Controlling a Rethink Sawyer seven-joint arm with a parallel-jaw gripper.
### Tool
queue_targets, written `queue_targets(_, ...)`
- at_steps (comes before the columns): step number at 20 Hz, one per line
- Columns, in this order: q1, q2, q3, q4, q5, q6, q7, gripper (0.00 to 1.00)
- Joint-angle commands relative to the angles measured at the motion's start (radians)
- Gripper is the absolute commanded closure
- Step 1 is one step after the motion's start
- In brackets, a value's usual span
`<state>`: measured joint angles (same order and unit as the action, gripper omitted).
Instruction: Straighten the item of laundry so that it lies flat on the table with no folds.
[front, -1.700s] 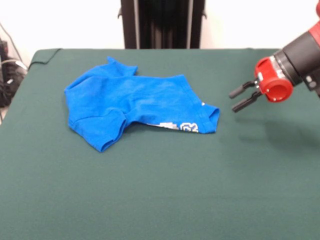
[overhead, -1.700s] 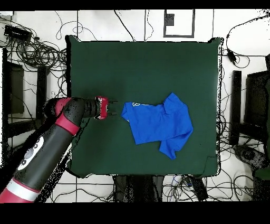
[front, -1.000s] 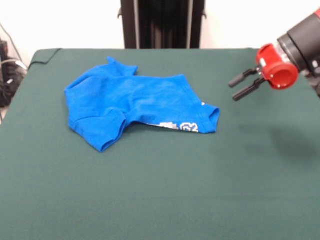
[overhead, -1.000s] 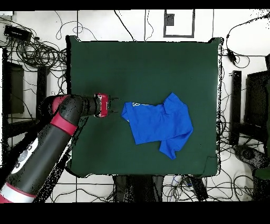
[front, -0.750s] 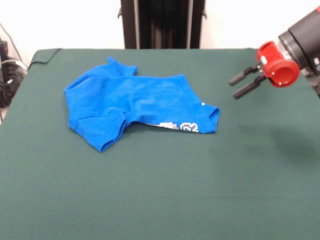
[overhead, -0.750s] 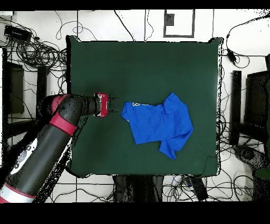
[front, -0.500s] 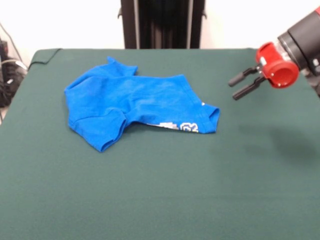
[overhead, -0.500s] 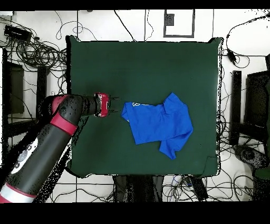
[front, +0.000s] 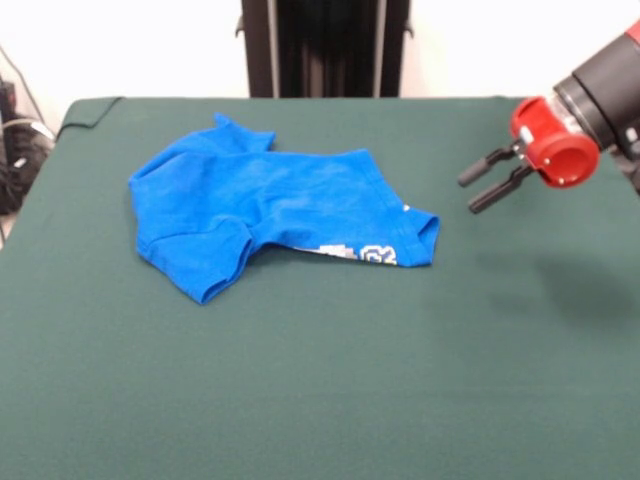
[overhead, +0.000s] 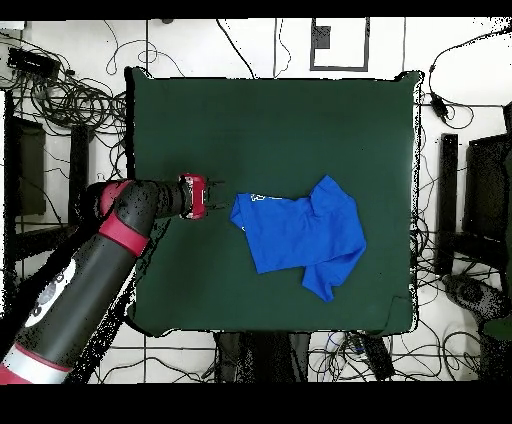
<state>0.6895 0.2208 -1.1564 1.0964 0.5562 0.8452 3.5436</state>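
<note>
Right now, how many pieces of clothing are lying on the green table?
1. A blue T-shirt lies crumpled on the table, left of centre in the front view, apart from the open gripper. Nothing else shows, though folds could hide something small.

arm: black, red bands | end effector: red cuff, two black fingers

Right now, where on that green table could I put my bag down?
The whole near strip of the table in front of the T-shirt is bare, as is the far edge. Avoid the corner where the open tool hovers beside the shirt.
</note>
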Motion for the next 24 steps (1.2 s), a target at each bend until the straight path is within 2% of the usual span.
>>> queue_targets(1, -0.026, 0.037, 0.155, -0.006, -0.011, -0.047, 0.071, 0.00)
queue_targets(13, -0.044, 0.030, 0.173, 0.030, -0.027, -0.111, 0.046, 0.00)
queue_targets(24, -0.058, 0.012, 0.222, 0.047, -0.038, -0.109, 0.047, 0.00)
